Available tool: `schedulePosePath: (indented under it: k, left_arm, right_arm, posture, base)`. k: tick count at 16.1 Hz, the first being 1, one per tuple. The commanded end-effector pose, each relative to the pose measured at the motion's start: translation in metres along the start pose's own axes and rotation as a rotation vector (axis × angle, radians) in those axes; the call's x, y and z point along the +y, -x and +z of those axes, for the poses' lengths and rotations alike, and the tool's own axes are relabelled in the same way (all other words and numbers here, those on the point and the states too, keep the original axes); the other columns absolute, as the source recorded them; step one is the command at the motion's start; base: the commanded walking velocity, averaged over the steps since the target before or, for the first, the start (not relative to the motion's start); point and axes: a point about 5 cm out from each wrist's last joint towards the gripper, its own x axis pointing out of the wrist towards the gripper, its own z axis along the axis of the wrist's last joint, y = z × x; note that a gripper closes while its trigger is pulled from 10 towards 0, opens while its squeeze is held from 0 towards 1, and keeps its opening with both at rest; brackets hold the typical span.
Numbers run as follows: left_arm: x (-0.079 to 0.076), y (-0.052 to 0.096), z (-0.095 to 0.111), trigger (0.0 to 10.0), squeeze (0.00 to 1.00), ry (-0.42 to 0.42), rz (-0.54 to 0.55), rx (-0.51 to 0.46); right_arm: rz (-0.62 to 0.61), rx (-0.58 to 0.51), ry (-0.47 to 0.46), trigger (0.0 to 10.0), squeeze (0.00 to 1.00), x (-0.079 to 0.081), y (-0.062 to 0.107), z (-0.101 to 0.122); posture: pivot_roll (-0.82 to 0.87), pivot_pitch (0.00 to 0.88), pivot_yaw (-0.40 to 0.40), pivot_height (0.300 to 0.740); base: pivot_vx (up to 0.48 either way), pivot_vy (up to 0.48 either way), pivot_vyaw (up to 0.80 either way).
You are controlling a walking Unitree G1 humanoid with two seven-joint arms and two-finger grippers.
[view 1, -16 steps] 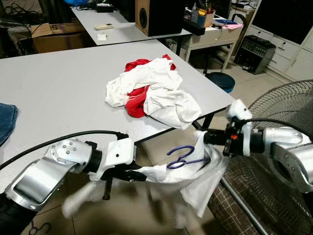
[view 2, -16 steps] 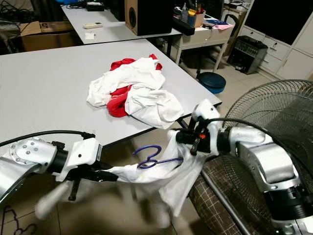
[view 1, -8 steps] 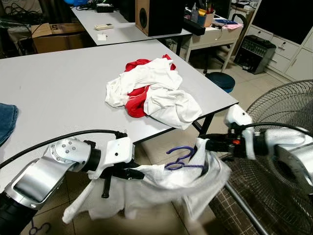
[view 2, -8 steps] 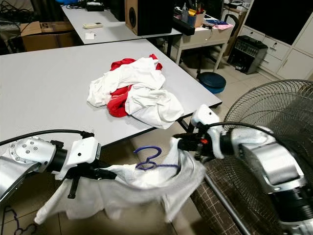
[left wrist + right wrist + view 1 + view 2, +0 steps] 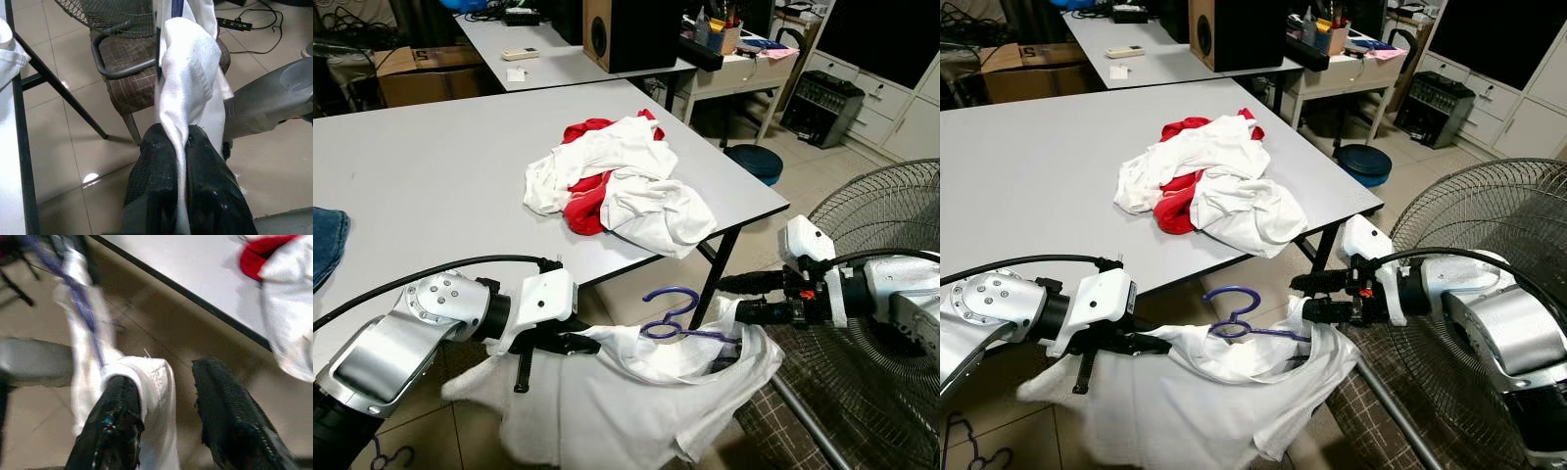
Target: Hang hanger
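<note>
Pinching a fold of the white shirt between its closed fingers, the left gripper holds one shoulder of the garment below the table edge. The right gripper has its fingers apart; one finger is inside the cloth at the other shoulder, the second one is free. The purple hanger sits in the neck opening between them, with the hook up and free.

In my judgement the shirt must stay stretched and level, so the hanger does not slide out, and the right gripper should get a firm hold before lifting.

Just beside the right arm stands a large floor fan, which may catch the cloth. On the grey table lies a pile of white and red clothes.
</note>
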Motion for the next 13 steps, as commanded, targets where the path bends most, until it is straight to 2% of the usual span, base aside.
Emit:
schedulePosePath:
  k: [1,2,4,6,9,13]
  left_arm:
    - [0.003,0.002,0.003,0.0,0.0,-0.005,0.017,-0.013]
    - [0.002,0.002,0.003,0.0,0.0,-0.001,0.02,-0.019]
    - [0.002,0.003,0.001,0.0,0.0,0.007,0.021,-0.017]
    - [0.002,0.007,-0.003,0.0,0.0,0.022,0.026,0.0]
    - [0.004,0.01,-0.006,0.0,0.0,0.033,0.033,0.015]
    - [0.004,0.01,-0.006,0.0,0.0,0.04,0.038,0.011]
  right_arm:
    - [-0.039,0.024,0.021,10.0,1.0,-0.004,-0.004,-0.001]
    - [0.0,0.007,0.025,10.0,1.0,0.003,-0.011,-0.002]
    - [0.053,0.054,0.095,10.0,1.0,0.014,-0.016,-0.007]
    - [-0.056,0.052,0.064,10.0,1.0,0.001,-0.011,-0.005]
    - [-0.165,0.184,0.162,10.0,1.0,-0.008,-0.003,-0.011]
    - [-0.27,0.135,0.171,10.0,1.0,-0.013,-0.007,-0.005]
  posture:
    - [-0.05,0.0,-0.066,0.74]
    - [-0.05,0.0,-0.066,0.74]
    - [-0.05,0.0,-0.065,0.74]
    - [-0.05,0.0,-0.062,0.74]
    - [-0.05,0.0,-0.058,0.74]
    - [-0.05,0.0,-0.054,0.74]
  base:
    - [0.0,0.0,0.0]
    - [0.0,0.0,0.0]
    - [0.0,0.0,0.0]
    - [0.0,0.0,0.0]
    - [0.0,0.0,0.0]
    - [0.0,0.0,0.0]
